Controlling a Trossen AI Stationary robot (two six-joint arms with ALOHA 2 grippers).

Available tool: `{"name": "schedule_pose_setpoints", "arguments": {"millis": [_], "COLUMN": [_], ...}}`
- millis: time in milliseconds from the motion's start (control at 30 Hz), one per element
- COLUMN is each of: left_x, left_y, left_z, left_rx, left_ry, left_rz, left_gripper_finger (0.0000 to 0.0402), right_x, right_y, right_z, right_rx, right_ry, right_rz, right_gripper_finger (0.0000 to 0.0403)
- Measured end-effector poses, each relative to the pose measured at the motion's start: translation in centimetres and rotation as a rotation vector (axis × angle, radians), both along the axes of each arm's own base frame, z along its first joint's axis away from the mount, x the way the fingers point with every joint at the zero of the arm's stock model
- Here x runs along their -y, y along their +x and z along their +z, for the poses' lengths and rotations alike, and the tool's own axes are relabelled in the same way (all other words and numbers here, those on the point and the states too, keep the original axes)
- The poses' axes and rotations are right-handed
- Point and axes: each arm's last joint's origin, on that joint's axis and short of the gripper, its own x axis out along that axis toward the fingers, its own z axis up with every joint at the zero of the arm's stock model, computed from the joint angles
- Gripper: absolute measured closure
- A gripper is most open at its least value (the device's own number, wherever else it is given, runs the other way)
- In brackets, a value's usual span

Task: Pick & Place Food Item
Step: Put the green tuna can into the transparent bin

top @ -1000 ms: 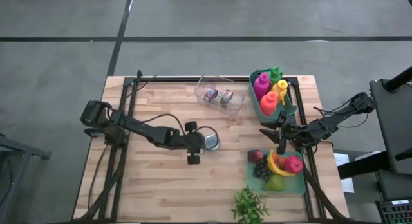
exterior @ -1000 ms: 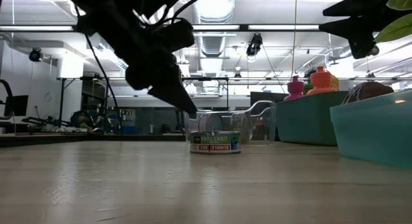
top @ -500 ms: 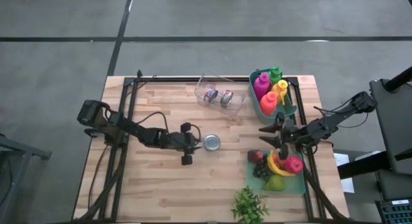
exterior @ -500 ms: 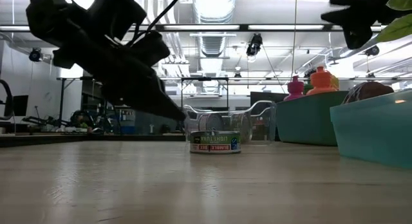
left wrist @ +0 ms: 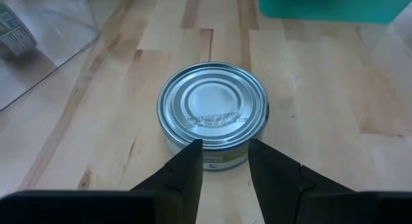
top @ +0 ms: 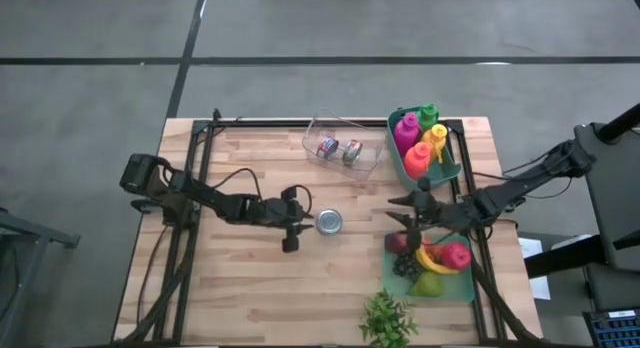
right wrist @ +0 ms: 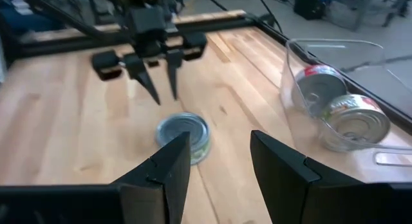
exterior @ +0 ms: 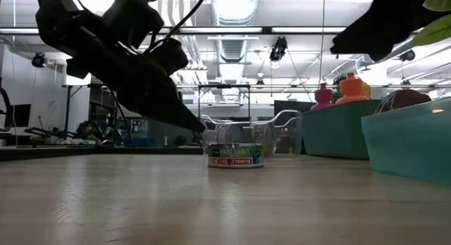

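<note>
1 tuna can [top: 329, 222] sat loose as I approached; my left gripper [top: 303, 217], fingers parted and empty, needed widening to straddle it.

Cut off at the left edge of the left wrist view: a clear container [left wrist: 38, 53] with a labelled can [left wrist: 13, 31] inside, only partly shown. Cropped at the top edge there: a teal bin [left wrist: 328, 6]. In the low view, teal tray [exterior: 409, 136] cut by the right edge, contents mostly hidden behind its wall. Print on the tuna can [exterior: 235, 155] too small to read. Background room in the right wrist view blurred at top.
</note>
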Motion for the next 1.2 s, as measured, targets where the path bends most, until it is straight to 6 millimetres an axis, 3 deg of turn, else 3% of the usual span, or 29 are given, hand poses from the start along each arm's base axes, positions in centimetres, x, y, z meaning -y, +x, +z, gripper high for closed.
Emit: {"name": "schedule_pose_setpoints", "arguments": {"millis": [400,767,1200], "left_x": [0.0,0.0,0.1], "left_y": [0.0,0.0,0.0], "left_z": [0.0,-0.1,-0.1], "left_rx": [-0.005,-0.005,-0.005], "left_ry": [-0.006,-0.012,-0.017], "left_rz": [-0.009,-0.005,-0.010], "left_gripper_finger": [0.0272,0.0272,0.0272], "right_x": [0.8,1.2,3.7], "right_y": [3.8,6.7,10.2], "right_z": [-2.7,-3.6,-4.8], "right_rx": [-0.183,-0.297,-0.408], "right_ry": [-0.040,0.052,0.205], "right_rz": [-0.121,-0.018,0.062], "right_gripper_finger": [0.0245,0.0245,0.0245]}}
